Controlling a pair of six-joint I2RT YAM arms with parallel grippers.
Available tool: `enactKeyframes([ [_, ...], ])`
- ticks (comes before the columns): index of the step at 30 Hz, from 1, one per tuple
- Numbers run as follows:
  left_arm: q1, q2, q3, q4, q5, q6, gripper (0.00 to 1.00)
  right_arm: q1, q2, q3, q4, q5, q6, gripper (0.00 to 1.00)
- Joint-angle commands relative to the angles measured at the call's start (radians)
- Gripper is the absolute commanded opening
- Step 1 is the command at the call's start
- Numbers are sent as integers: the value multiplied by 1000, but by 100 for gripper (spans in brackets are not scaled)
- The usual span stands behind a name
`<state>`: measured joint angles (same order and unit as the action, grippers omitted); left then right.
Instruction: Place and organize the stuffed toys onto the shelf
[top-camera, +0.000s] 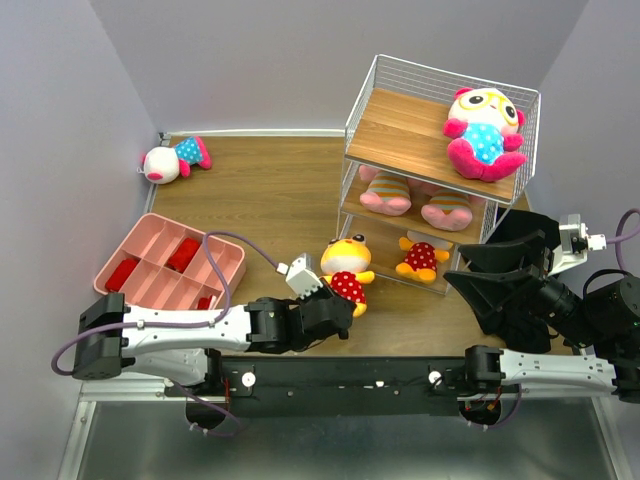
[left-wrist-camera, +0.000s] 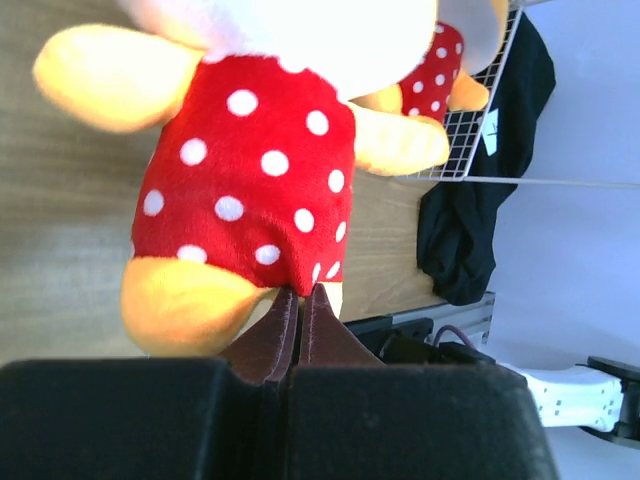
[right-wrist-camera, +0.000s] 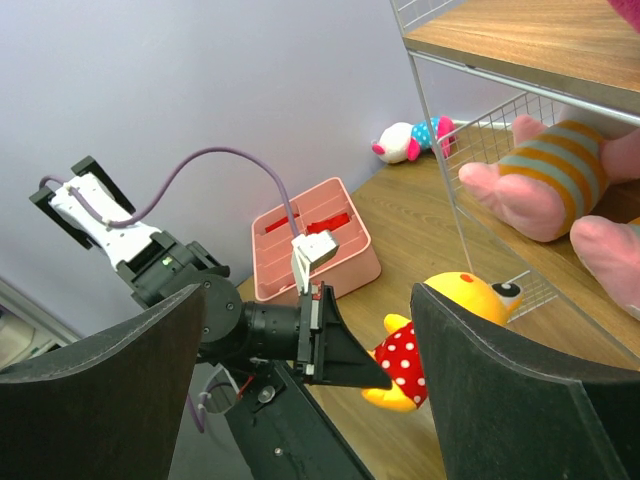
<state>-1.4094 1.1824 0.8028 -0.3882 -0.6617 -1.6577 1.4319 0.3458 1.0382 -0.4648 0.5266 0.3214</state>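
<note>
The left pincer (left-wrist-camera: 300, 305) is closed tight, its tips at the red dotted hem of a yellow toy (top-camera: 347, 272) held up above the table (top-camera: 270, 195) just near of the shelf (top-camera: 400, 128). The right pincer (top-camera: 470, 270) gapes wide and empty near the shelf's right end. The shelf holds a white-faced toy (top-camera: 485, 130) on top, two pigs (top-camera: 385, 192) in the middle and another yellow one (top-camera: 422, 257) below, while a second white-faced toy (top-camera: 175, 158) lies at the far left.
</note>
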Motion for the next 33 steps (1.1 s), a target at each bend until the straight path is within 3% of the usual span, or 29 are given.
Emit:
enactKeyframes([
  [1,53,9,-11,216,-6,229,0,2,2,17,-8,-8,-7,90],
  [5,75,95,25,222,53,275,0,2,4,17,0,-8,-12,90],
  [7,78,129,19,299,94,345,0,2,4,14,3,-8,-12,90],
  [15,72,175,1,348,117,315,0,2,4,20,-5,-8,-10,90],
  [19,67,183,6,380,111,384,0,2,1,11,5,-10,-8,90],
  [33,-25,155,-19,356,51,302,0,2,-8,9,0,0,-13,90],
])
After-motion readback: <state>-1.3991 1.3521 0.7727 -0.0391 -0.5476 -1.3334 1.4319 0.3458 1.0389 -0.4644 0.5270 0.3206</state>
